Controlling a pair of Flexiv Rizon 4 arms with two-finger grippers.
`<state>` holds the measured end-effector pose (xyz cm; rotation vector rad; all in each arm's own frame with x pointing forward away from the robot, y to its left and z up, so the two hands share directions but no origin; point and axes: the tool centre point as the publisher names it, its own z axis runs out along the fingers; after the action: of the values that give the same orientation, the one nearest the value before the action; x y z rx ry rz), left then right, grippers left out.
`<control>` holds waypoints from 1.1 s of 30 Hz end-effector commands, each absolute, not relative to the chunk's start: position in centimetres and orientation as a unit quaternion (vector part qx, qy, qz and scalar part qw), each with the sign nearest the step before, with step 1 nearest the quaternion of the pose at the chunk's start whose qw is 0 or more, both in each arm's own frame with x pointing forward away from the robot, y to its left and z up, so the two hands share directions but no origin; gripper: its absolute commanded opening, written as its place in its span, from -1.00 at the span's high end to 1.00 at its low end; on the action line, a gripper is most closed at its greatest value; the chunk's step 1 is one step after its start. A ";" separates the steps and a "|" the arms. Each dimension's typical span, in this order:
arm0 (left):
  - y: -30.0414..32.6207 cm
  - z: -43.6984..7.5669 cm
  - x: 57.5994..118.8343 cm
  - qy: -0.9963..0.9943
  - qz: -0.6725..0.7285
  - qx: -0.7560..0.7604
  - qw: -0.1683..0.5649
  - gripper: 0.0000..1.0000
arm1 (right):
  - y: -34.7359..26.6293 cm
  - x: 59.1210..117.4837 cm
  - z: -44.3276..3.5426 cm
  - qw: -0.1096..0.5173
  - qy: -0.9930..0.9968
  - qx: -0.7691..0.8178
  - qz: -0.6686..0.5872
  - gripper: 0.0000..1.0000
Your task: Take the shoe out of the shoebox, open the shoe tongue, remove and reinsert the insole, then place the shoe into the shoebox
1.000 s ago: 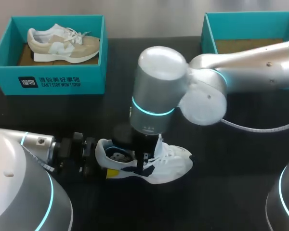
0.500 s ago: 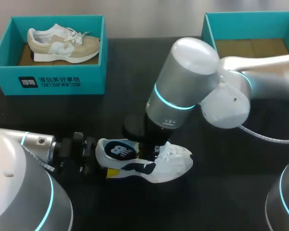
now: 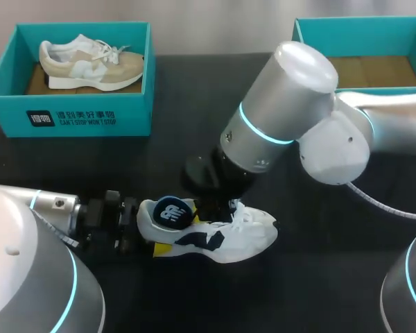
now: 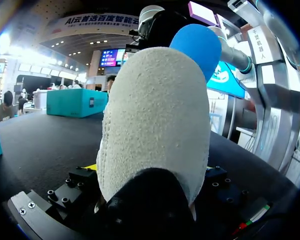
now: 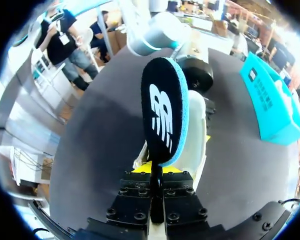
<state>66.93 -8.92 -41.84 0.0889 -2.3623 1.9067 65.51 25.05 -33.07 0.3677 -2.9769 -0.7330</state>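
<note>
A white shoe with navy trim (image 3: pixel 225 236) lies on its sole on the black table, toe pointing right. My left gripper (image 3: pixel 142 232) is at its heel (image 4: pixel 155 125), a finger on each side, shut on the shoe. My right gripper (image 5: pixel 156 181) is shut on the edge of the dark blue insole (image 5: pixel 162 115). The insole (image 3: pixel 170 211) sticks up out of the shoe's opening, heel end raised. In the head view the right gripper's fingers show below the right wrist. An empty teal shoebox (image 3: pixel 301 52) stands at the back right.
A second teal box (image 3: pixel 69 114) at the back left holds a beige shoe (image 3: pixel 90 62). My right arm (image 3: pixel 347 132) reaches in over the table from the right. Bare black tabletop lies in front of and to the right of the white shoe.
My right arm has swung up and to the right, drawing the insole's heel end out of the shoe. The left gripper and the shoe have stayed put.
</note>
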 end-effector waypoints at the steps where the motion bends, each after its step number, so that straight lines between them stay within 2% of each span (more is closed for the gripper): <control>1: -9.0 -42.3 67.2 -0.777 0.626 0.030 0.052 1.00 | 27.2 66.0 -32.8 0.039 -0.965 0.139 -0.220 1.00; 14: -9.0 -42.3 67.2 -0.777 0.626 0.030 0.052 1.00 | 29.7 67.0 -32.8 0.055 -0.958 0.176 -0.218 1.00; 16: -9.0 -42.3 67.2 -0.777 0.626 0.030 0.052 1.00 | 29.8 67.1 -32.6 0.054 -0.958 0.177 -0.218 0.54; 18: -9.0 -42.3 67.2 -0.777 0.626 0.030 0.052 1.00 | 29.8 67.2 -32.4 0.054 -0.958 0.178 -0.216 0.18; 20: -9.0 -42.3 67.2 -0.777 0.626 0.030 0.052 1.00 | 29.7 67.3 -32.2 0.053 -0.959 0.177 -0.215 0.01; 22: -9.0 -42.3 67.2 -0.777 0.626 0.030 0.052 1.00 | 29.5 67.3 -32.0 0.051 -0.960 0.173 -0.212 -0.29; 23: -9.0 -42.3 67.2 -0.777 0.626 0.030 0.052 1.00 | 29.3 67.3 -32.0 0.051 -0.961 0.172 -0.212 -0.37; 31: -9.0 -42.3 67.2 -0.777 0.626 0.030 0.052 1.00 | 28.3 68.2 -31.0 0.058 -0.964 0.153 -0.208 -0.50; 32: -9.0 -42.3 67.2 -0.777 0.626 0.030 0.052 1.00 | 28.3 68.3 -30.8 0.059 -0.965 0.150 -0.209 -0.59; 33: -9.0 -42.3 67.2 -0.777 0.626 0.030 0.052 1.00 | 28.2 68.5 -30.5 0.062 -0.965 0.145 -0.209 -0.78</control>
<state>66.98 -8.94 -41.84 0.0893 -2.3622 1.9063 68.24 28.84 -31.28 0.4463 -2.9199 -0.6339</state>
